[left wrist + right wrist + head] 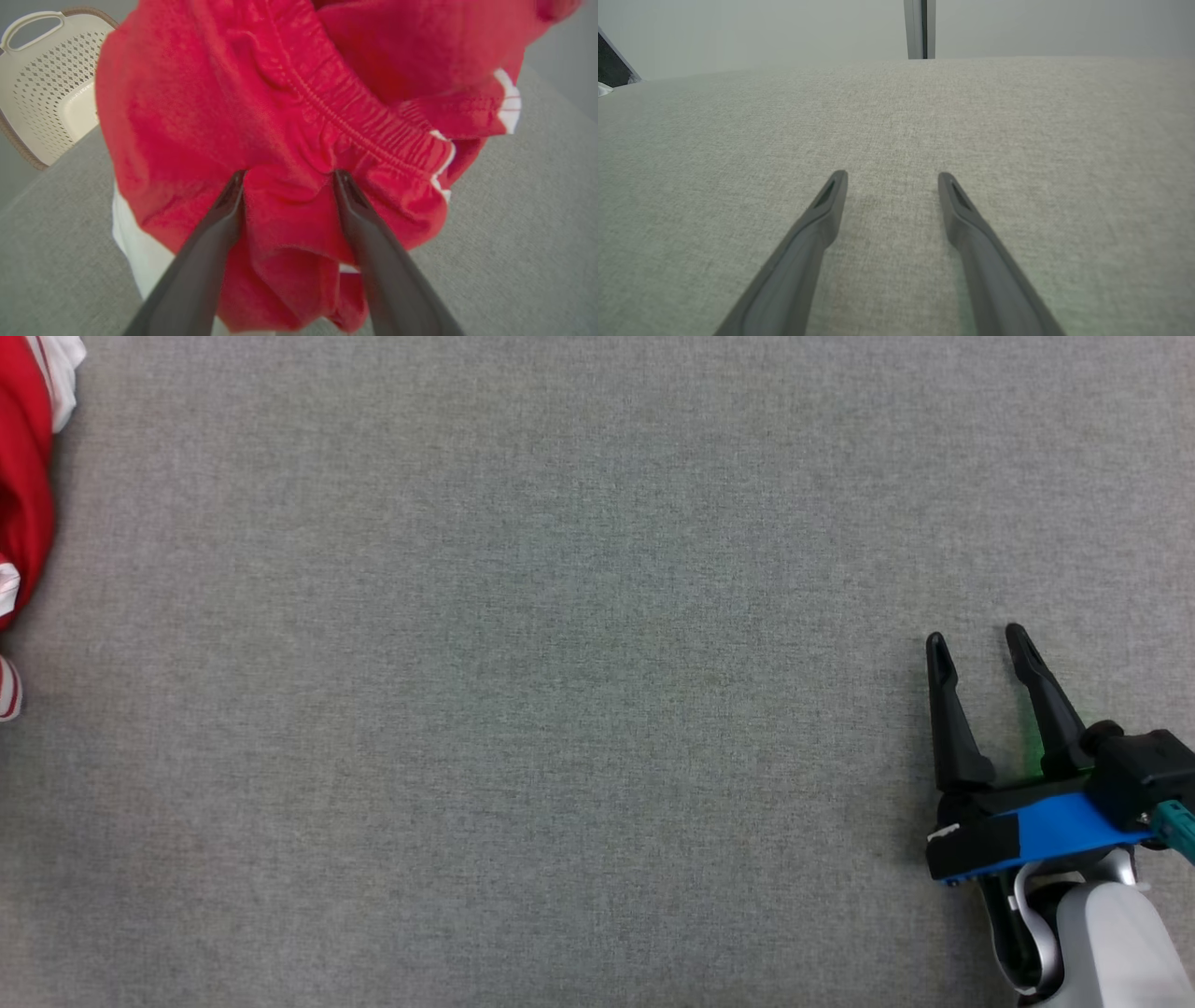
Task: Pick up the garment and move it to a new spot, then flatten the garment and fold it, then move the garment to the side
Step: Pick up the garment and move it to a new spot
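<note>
1. Two dark fingers (219, 224) of the left gripper (289, 173) were seen spread apart, with red cloth bunched between them.
2. One garment (261, 107), red with white trim, was heaped on the grey table (523, 242).
3. One right gripper (976, 637) was seen parted and empty, well apart from the garment.
4. One cream perforated basket (42, 88) was glimpsed behind the garment.

The garment (289, 116) is bright red, with white trim and thin red stripes on its white cuffs. The table covering (560, 709) is grey, finely woven cloth. The basket (42, 84) is cream, patterned with rows of small holes, and its rim is edged brown. The right gripper (976, 635) is black with a blue band (1064, 826).
</note>
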Available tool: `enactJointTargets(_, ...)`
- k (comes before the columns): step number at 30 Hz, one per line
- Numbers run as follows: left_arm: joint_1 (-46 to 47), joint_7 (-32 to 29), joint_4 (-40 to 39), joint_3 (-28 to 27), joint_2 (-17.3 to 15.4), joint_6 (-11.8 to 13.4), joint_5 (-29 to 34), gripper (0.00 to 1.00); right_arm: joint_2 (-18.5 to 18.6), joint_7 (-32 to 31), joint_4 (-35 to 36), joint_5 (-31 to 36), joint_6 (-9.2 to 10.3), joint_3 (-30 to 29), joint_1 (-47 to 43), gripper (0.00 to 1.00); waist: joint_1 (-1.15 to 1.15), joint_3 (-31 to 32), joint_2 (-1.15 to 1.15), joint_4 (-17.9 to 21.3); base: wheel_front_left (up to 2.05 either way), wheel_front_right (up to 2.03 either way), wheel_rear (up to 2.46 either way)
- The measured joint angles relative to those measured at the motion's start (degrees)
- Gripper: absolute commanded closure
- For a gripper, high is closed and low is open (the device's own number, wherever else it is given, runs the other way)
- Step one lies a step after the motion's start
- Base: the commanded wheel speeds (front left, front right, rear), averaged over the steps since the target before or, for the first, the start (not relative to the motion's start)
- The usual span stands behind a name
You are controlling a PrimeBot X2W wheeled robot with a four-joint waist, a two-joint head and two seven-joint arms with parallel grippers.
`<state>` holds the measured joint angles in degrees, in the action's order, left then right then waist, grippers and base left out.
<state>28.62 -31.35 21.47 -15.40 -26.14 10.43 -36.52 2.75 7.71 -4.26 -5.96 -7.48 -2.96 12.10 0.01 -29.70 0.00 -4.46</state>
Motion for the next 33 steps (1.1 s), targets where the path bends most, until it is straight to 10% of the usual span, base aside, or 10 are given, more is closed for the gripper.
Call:
enactJointTargets(1,-0.2,-0.4,-0.3,-0.1,-0.1,0.2,-0.2,1.00,0.0,0.1,-0.1,-0.2,0.00,0.2,0.2,0.00,0.00,-0.2,0.00,0.1,0.00,0.00,0.00)
enactJointTargets(12,1.4,0.8,-7.1,1.5,-4.9,-1.8,2.4,1.00,0.0,3.3,-5.5,-3.4,0.00,0.9,0.7,0.00,-0.02,5.8,0.00,-0.8,0.00,0.00,0.00)
enactJointTargets(20,11.6,0.8,-15.9,8.2,-8.8,-8.2,4.4,1.00,0.0,5.6,-10.6,-7.1,0.00,2.1,-0.4,0.00,-0.03,14.6,0.00,-0.4,0.00,0.00,0.00)
enactJointTargets(33,23.6,-5.0,-25.1,23.6,2.0,-12.4,1.5,1.00,0.0,7.0,-14.3,-9.8,0.00,3.1,-4.4,0.00,-0.03,23.9,0.00,8.4,0.00,0.00,0.00)
